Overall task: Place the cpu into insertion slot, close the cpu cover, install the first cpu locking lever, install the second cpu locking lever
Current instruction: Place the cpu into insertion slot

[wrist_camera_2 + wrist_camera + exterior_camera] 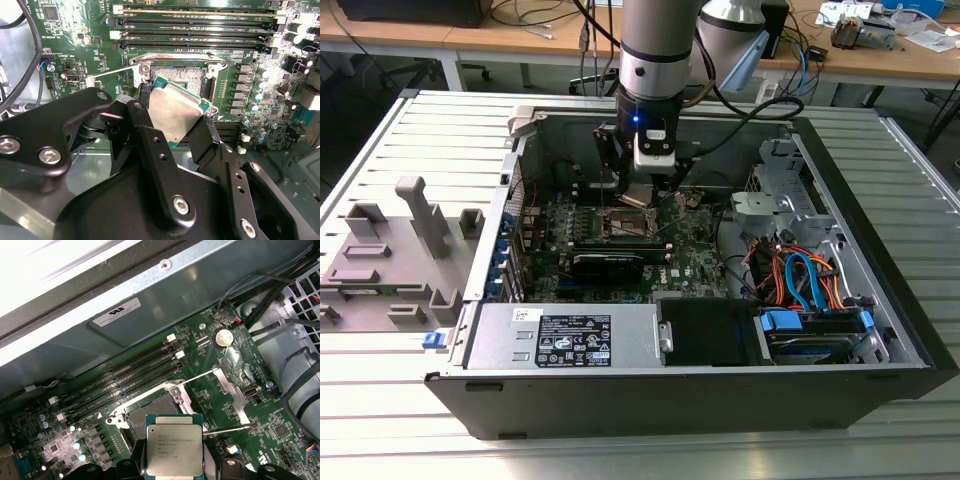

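While your gripper [175, 120] clamps the cpu [174, 450] by two opposite edges just above the open socket [181, 76] under its fingertips, level the chip and square its corners to the socket, without forcing.

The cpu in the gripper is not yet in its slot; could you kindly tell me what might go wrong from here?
The cpu looks tilted in the gripper close over the open socket, so it might land skewed and damage the contacts. It is gripped only by its edges, so it could slip. A thin lever lies right beside the socket, and the gripper might catch it on the way down.
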`<state>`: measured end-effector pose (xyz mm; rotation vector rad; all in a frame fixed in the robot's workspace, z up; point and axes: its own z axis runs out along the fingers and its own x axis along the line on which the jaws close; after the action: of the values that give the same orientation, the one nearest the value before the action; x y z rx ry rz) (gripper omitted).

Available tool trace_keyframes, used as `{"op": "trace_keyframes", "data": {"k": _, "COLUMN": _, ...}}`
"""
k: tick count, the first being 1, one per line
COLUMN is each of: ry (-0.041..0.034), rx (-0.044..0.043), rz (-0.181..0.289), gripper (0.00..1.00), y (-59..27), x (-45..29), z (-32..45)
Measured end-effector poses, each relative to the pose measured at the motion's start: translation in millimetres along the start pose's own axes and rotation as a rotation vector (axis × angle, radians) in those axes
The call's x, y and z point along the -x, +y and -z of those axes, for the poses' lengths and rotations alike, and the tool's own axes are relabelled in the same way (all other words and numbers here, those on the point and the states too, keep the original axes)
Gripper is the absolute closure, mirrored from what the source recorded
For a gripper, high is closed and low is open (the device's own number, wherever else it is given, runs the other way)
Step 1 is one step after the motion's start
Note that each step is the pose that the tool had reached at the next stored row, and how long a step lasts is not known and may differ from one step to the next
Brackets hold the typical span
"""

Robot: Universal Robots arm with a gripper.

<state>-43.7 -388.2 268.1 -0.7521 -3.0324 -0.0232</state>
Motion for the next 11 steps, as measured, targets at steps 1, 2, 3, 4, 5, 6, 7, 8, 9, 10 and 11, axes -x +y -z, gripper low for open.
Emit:
{"op": "trace_keyframes", "data": {"k": 1, "ry": -0.0001, "rx": 0.0000, "rz": -0.003, "gripper": 0.45, "y": 0.0, "x": 0.0, "z": 0.0}}
{"op": "trace_keyframes", "data": {"k": 2, "ry": -0.0001, "rx": 0.0001, "rz": -0.005, "gripper": 0.45, "y": 0.0, "x": 0.0, "z": -0.1}}
{"op": "trace_keyframes", "data": {"k": 3, "ry": -0.0001, "rx": 0.0001, "rz": -0.007, "gripper": 0.45, "y": 0.0, "x": 0.0, "z": -0.1}}
{"op": "trace_keyframes", "data": {"k": 4, "ry": -0.0001, "rx": 0.0002, "rz": -0.008, "gripper": 0.45, "y": 0.0, "x": 0.0, "z": -0.2}}
{"op": "trace_keyframes", "data": {"k": 5, "ry": -0.0001, "rx": 0.0002, "rz": -0.010, "gripper": 0.45, "y": 0.0, "x": 0.0, "z": -0.2}}
{"op": "trace_keyframes", "data": {"k": 6, "ry": -0.0001, "rx": 0.0002, "rz": -0.012, "gripper": 0.45, "y": 0.0, "x": 0.0, "z": -0.2}}
{"op": "trace_keyframes", "data": {"k": 7, "ry": -0.0002, "rx": 0.0002, "rz": -0.015, "gripper": 0.45, "y": 0.0, "x": 0.0, "z": -0.3}}
{"op": "trace_keyframes", "data": {"k": 8, "ry": -0.0002, "rx": 0.0003, "rz": -0.017, "gripper": 0.45, "y": 0.0, "x": 0.0, "z": -0.3}}
{"op": "trace_keyframes", "data": {"k": 9, "ry": -0.0002, "rx": 0.0004, "rz": -0.018, "gripper": 0.45, "y": 0.0, "x": 0.0, "z": -0.3}}
{"op": "trace_keyframes", "data": {"k": 10, "ry": -0.0002, "rx": 0.0004, "rz": -0.020, "gripper": 0.45, "y": 0.0, "x": 0.0, "z": -0.4}}
{"op": "trace_keyframes", "data": {"k": 11, "ry": -0.0002, "rx": 0.0004, "rz": -0.022, "gripper": 0.45, "y": 0.0, "x": 0.0, "z": -0.4}}
